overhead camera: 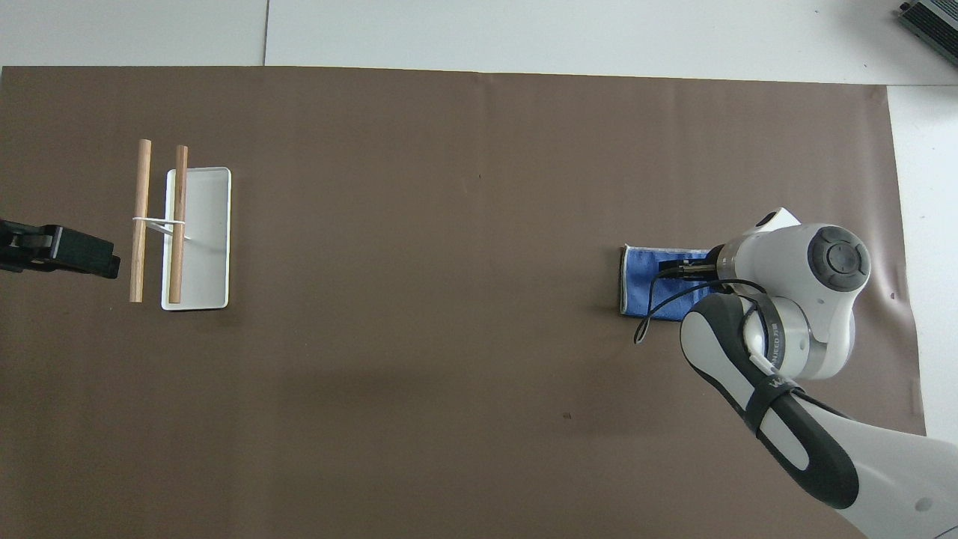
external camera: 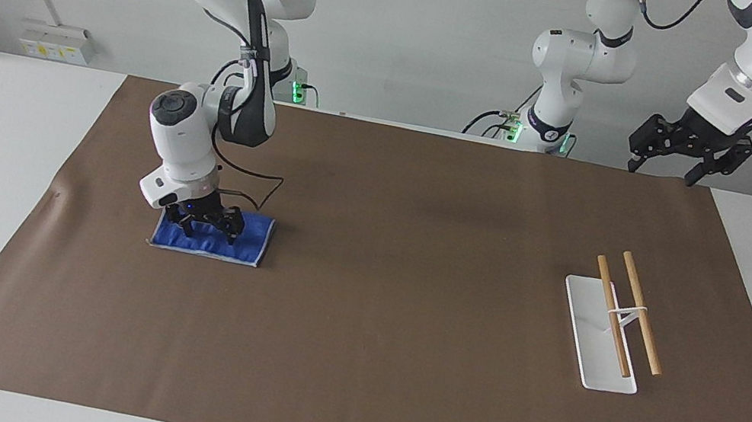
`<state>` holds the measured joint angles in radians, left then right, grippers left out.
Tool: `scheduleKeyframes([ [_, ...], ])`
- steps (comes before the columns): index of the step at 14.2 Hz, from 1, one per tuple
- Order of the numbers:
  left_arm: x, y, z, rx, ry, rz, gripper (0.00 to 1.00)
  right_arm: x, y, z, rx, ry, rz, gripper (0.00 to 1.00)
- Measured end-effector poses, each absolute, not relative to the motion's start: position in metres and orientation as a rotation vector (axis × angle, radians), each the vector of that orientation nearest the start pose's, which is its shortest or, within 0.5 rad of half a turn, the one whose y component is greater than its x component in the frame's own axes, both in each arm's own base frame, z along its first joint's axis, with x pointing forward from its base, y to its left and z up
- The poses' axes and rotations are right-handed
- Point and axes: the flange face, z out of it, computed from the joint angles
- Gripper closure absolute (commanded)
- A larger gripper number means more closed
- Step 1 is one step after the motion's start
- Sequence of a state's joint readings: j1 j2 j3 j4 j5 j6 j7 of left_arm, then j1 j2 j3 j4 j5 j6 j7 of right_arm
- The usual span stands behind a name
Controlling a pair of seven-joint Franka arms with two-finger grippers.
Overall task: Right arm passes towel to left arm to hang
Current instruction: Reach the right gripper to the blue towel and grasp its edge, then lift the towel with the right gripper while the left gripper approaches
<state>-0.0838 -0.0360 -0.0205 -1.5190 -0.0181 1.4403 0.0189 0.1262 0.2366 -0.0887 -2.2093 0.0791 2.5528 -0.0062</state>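
Observation:
The blue towel (external camera: 249,243) lies flat on the brown mat toward the right arm's end of the table; it also shows in the overhead view (overhead camera: 638,287). My right gripper (external camera: 206,227) is down on the towel, fingers spread and pressing into the cloth, which is slightly rumpled under them. In the overhead view the right gripper (overhead camera: 676,270) and its arm cover much of the towel. My left gripper (external camera: 688,153) waits open and empty, raised over the mat's edge at the left arm's end; it also shows in the overhead view (overhead camera: 67,251).
A white tray (external camera: 585,317) with two wooden rods (external camera: 641,313) raised on a stand sits toward the left arm's end; the tray (overhead camera: 209,247) also shows in the overhead view. A brown mat (external camera: 402,324) covers most of the table.

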Motion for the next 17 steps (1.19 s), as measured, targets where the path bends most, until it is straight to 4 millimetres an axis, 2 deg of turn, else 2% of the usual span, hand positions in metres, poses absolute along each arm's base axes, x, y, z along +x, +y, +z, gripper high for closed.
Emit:
scheduleKeyframes([
  [1,0.527,-0.058,0.657,-3.15,0.197,0.068,0.0,0.561,0.02,0.281,-3.11,0.006,-0.162,0.17],
  [3,0.527,-0.058,0.657,-3.15,0.197,0.068,0.0,0.558,0.019,0.278,-3.111,-0.015,-0.155,0.65],
  [4,0.527,-0.058,0.657,-3.15,0.197,0.068,0.0,0.559,0.018,0.279,-3.111,-0.016,-0.161,0.79],
  [6,0.527,-0.058,0.657,-3.15,0.197,0.068,0.0,0.559,0.02,0.282,-3.109,-0.023,-0.17,0.99],
  [9,0.527,-0.058,0.657,-3.15,0.197,0.068,0.0,0.559,0.031,0.285,-3.103,-0.075,-0.179,1.0],
  [13,0.527,-0.058,0.657,-3.15,0.197,0.068,0.0,0.567,0.071,0.304,-3.059,-0.144,-0.178,1.0],
  [15,0.527,-0.058,0.657,-3.15,0.197,0.068,0.0,0.576,0.085,0.328,-2.975,-0.067,-0.171,1.0],
  [17,0.527,-0.058,0.657,-3.15,0.197,0.068,0.0,0.586,0.092,0.362,-2.88,-0.017,-0.162,1.0],
])
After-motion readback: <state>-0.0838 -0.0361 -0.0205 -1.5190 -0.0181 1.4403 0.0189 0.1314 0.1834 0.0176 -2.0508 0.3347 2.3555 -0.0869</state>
